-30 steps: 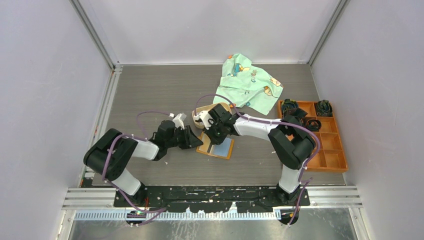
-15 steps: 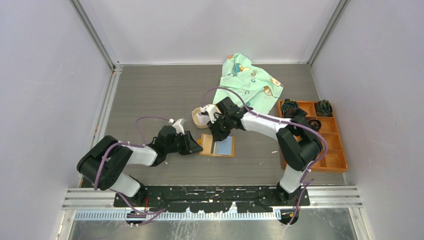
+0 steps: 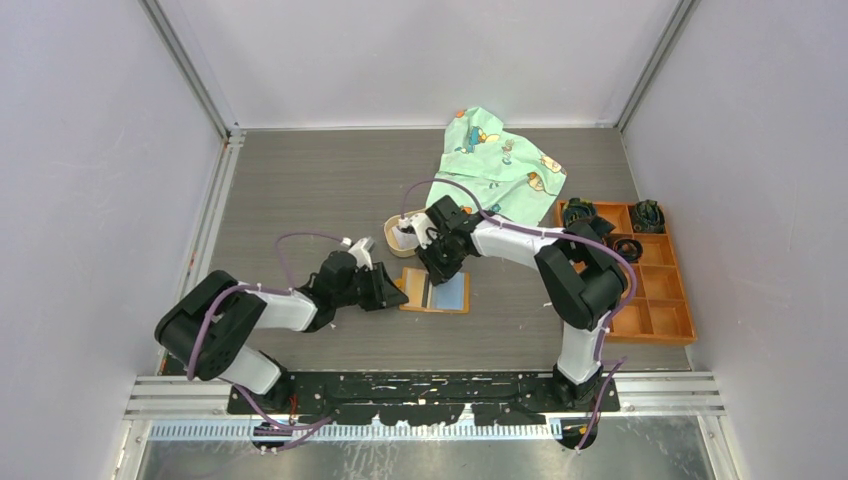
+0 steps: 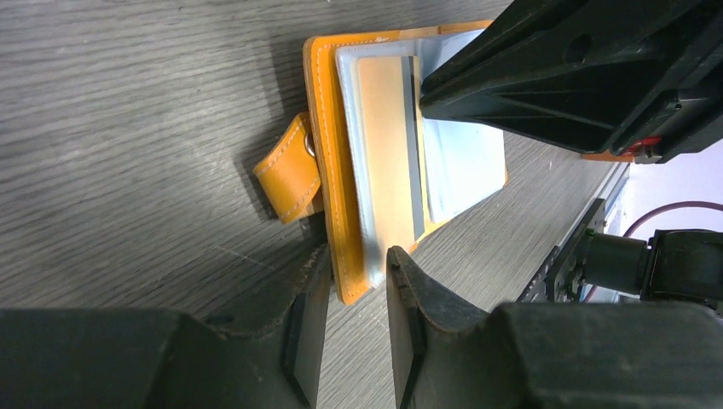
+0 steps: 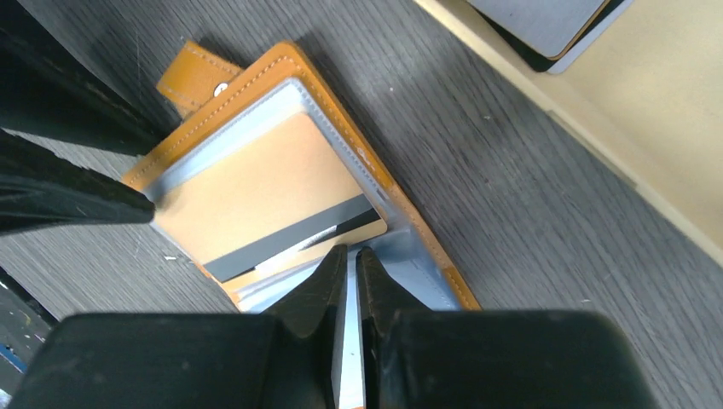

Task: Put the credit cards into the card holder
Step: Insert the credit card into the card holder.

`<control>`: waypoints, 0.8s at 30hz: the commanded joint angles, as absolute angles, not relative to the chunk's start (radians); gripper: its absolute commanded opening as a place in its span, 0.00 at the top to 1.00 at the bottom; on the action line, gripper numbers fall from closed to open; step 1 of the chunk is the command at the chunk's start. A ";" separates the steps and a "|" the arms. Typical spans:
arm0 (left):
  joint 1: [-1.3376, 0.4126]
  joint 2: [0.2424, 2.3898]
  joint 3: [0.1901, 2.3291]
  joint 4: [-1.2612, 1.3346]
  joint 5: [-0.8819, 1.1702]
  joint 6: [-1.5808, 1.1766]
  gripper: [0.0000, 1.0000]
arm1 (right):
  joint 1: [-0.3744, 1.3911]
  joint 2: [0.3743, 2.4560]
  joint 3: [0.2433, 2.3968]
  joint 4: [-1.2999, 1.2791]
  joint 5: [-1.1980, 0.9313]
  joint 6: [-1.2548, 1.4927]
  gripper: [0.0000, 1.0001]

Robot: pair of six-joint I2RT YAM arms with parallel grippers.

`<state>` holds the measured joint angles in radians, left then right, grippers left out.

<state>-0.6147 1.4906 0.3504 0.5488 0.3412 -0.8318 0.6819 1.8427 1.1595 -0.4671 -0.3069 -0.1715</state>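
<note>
Orange-tan leather card holder (image 3: 440,302) lies open on the bench (image 3: 300,180), clear sleeves fanned upward. Its snap strap (image 4: 288,175) sticks out from the cover edge, unfastened.

Left pincer (image 4: 358,264): clamped on the holder's outer cover and first sleeve leaf, at the corner nearest that arm. The cover edge sits between the two fingers.

Right pincer (image 5: 348,256): jaws drawn to a narrow slit, tips touching the striped end of a credit card (image 5: 264,200). A pale sliver shows in the slit; cannot tell whether that is a thin edge held there or the sleeve beneath.

Card: tan face, dark stripe along one end. It lies on the holder's open leaf, mostly within the sleeve outline, striped end toward the right pincer. Cannot confirm it is under the plastic.

Reading of step: seating this card in its sleeve while the left arm steadies the holder.

Risks:
- Narrow tips on a thin edge may ride over the card, so the push goes into the sleeve and creases it.
- A card corner may catch the sleeve mouth, so the card bows or skews.
- If the left clamp slips, the push drags the whole holder across the bench.

Oval tan tray (image 5: 614,145) sits just beyond the holder, apart from it.
</note>
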 commanded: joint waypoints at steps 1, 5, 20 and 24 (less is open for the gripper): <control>-0.636 1.538 0.359 0.522 0.324 -0.815 0.68 | 0.690 1.865 1.184 -0.425 -0.315 -0.114 0.85; -0.654 1.544 0.365 0.523 0.318 -0.818 0.68 | 0.689 1.867 1.180 -0.401 -0.379 -0.089 0.85; -0.663 1.489 0.350 0.492 0.275 -0.815 0.62 | 0.531 1.763 1.138 -0.406 -0.637 -0.036 0.72; -0.664 1.510 0.365 0.493 0.283 -0.814 0.62 | 0.532 1.831 1.148 -0.401 -0.695 0.029 0.69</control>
